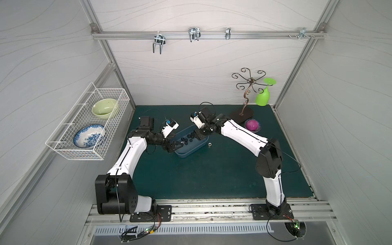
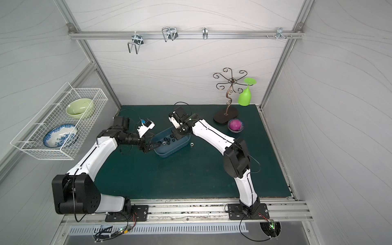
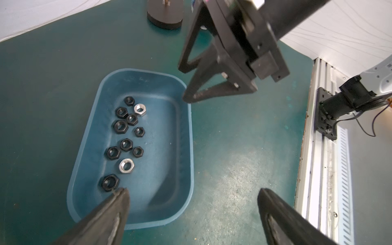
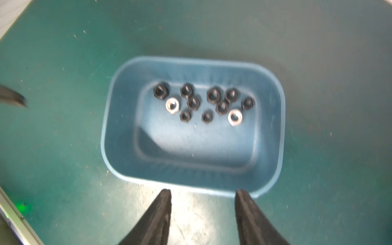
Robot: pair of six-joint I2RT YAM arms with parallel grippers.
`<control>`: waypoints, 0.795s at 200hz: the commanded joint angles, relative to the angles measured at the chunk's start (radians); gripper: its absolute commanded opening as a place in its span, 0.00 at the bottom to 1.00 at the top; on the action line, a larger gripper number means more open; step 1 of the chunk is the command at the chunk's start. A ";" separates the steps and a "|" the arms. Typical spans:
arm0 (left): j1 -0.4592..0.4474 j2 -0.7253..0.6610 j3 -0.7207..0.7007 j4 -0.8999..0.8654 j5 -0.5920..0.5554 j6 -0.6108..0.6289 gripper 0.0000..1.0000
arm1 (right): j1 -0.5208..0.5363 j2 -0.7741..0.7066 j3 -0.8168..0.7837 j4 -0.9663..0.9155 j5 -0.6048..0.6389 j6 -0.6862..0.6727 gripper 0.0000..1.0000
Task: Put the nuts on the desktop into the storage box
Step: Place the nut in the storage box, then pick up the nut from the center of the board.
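One nut point(image 1: 210, 144) left outside the box point(image 4: 191, 178)

Eleven nuts point(image 4: 213, 94) lie in the box. The last nut, a silver one, sits on the tabletop point(image 1: 212, 176) just beside the box wall, right arm's side. Both pincers are empty: left pincer point(image 3: 192, 191) spread wide at one end of the box, right pincer point(image 4: 203, 192) jaws apart at its edge. Risks: a finger catches the rim and shoves the box, or flicks the nut away. Arms sit close and could clash.

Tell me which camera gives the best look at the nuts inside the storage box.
Left wrist view: the nuts in the storage box are sharp, nine black and two silver. The right wrist view shows them all but blurred; both top views show only tiny dark specks.
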 commanded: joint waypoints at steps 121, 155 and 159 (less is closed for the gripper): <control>-0.342 0.003 -0.041 0.135 -0.117 -0.080 0.99 | -0.087 -0.420 -0.773 0.471 -0.051 -0.064 0.69; -0.364 -0.014 -0.108 0.254 -0.226 -0.160 0.99 | -0.108 -0.445 -0.930 0.682 -0.089 -0.047 0.72; -0.368 -0.016 -0.116 0.270 -0.242 -0.166 0.99 | -0.111 -0.443 -0.944 0.707 -0.096 -0.046 0.73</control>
